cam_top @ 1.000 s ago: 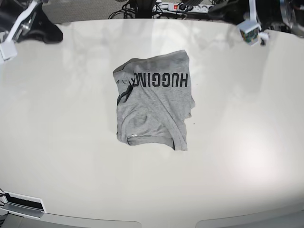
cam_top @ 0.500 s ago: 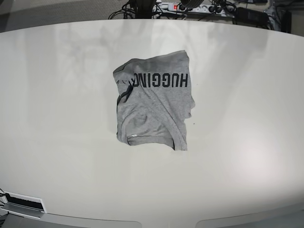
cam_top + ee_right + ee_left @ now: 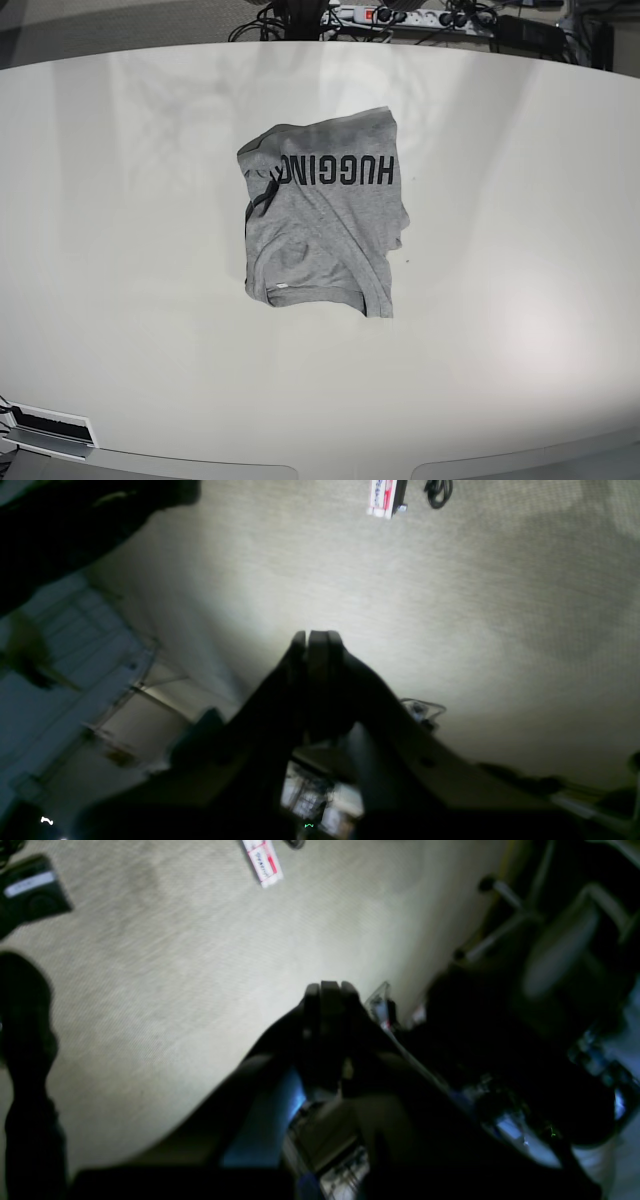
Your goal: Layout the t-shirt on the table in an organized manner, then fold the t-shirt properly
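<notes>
With both the left gripper [image 3: 330, 987] and right gripper [image 3: 317, 635] pressed together off the table [image 3: 120, 250], the folded t-shirt [image 3: 325, 225] probably needs only edge-squaring.

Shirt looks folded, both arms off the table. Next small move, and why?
Probably none beyond holding parked: the t-shirt lies as a compact folded bundle on the table, and the left gripper and right gripper are shut, empty, over carpet.
</notes>
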